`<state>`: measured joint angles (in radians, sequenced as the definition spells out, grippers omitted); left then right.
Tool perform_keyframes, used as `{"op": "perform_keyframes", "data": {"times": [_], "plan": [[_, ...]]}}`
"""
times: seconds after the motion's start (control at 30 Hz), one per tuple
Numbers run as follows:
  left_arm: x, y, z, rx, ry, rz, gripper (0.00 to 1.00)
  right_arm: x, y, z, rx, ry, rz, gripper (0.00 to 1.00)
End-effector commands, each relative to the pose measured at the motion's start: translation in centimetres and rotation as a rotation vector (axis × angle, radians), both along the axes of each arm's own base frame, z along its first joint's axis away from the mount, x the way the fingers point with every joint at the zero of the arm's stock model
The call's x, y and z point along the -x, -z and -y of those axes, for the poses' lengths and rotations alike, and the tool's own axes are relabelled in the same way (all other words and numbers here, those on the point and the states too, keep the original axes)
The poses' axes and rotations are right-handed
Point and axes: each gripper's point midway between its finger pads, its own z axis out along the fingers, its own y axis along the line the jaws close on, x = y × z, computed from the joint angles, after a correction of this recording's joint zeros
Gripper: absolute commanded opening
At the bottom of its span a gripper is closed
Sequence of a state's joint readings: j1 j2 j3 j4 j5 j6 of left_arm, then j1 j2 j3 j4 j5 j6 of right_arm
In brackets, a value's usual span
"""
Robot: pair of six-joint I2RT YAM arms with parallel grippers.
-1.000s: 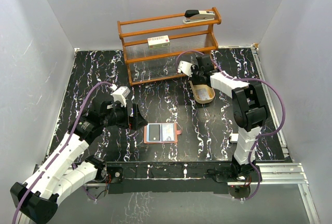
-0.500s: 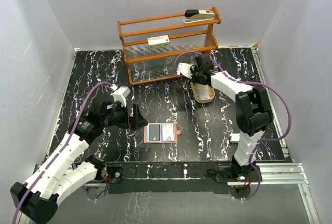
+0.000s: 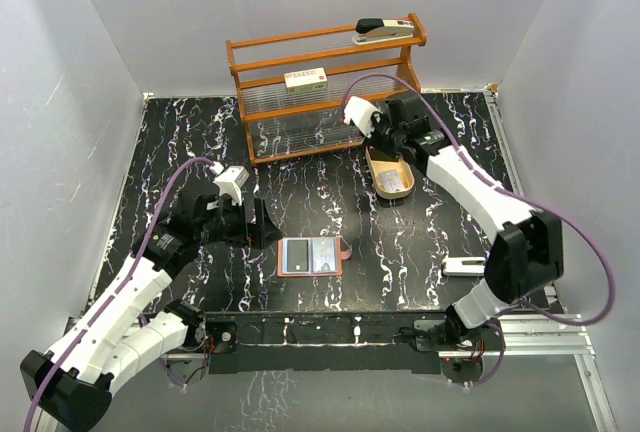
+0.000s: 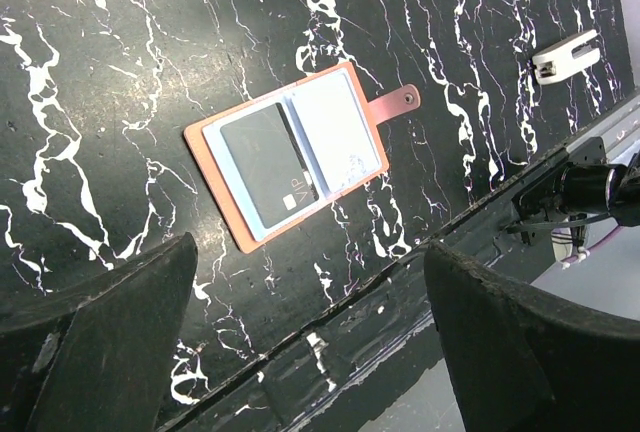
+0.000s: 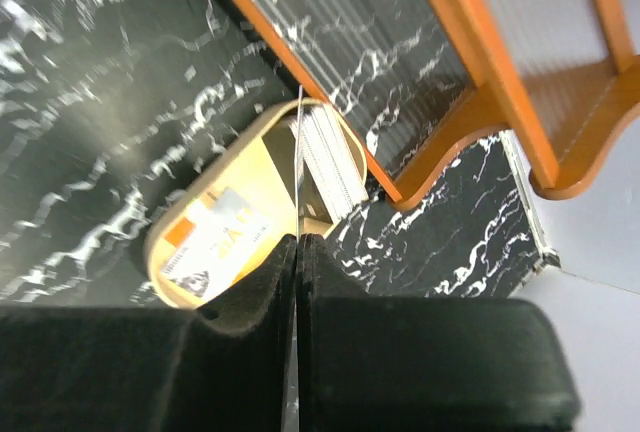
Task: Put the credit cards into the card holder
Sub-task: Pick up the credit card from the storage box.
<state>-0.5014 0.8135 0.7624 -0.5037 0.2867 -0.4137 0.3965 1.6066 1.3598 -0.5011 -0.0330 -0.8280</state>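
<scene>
Over the wooden tray (image 5: 250,157), right gripper (image 5: 298,252) tight on a credit card (image 5: 300,152); left gripper (image 4: 310,337) wide near card holder (image 4: 392,105).

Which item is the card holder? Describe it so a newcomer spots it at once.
On the black marbled table, look near the middle of the front edge. The card holder lies open there: a flat reddish-brown wallet with a small tab, unlike the oval wooden tray farther back.
</scene>
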Motion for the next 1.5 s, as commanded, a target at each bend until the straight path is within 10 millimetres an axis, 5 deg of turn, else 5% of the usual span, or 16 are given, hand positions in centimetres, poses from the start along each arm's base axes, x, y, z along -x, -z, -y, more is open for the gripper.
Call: {"op": "perform_keyframes", "data": {"times": [0.0, 0.13, 0.33, 0.47, 0.87, 1.13, 1.4, 1.47], "plan": [[0.3, -1.0, 0.2, 0.033, -0.003, 0.018, 0.92, 3.3, -6.5, -3.5, -0.355, 0.065, 0.011, 0.0], [0.5, -2.2, 1.5, 0.138, 0.008, 0.018, 0.82, 6.5, -7.0, -5.2, -0.491, 0.11, -0.063, 0.0], [-0.1, -3.0, 1.8, 0.196, -0.088, -0.051, 0.8, 12.5, -8.5, -9.2, -0.752, 0.045, -0.198, 0.0], [0.0, -4.6, 4.3, 0.355, -0.043, -0.111, 0.74, 16.8, -10.3, -11.9, -1.022, -0.005, -0.363, 0.0], [-0.3, -9.0, 7.1, 0.653, 0.004, -0.142, 0.61, 25.6, -11.5, -14.1, -1.373, -0.069, -0.767, 0.0], [1.0, -11.6, 8.2, 0.788, 0.122, -0.159, 0.5, 27.6, -10.8, -14.8, -1.438, -0.115, -0.903, 0.0], [1.4, -11.4, 8.4, 0.783, 0.145, -0.194, 0.39, 27.5, -10.7, -15.4, -1.493, -0.108, -0.951, 0.0], [1.5, -11.2, 8.4, 0.784, 0.146, -0.2, 0.3, 27.4, -10.1, -15.5, -1.488, -0.091, -0.969, 0.0]]}}
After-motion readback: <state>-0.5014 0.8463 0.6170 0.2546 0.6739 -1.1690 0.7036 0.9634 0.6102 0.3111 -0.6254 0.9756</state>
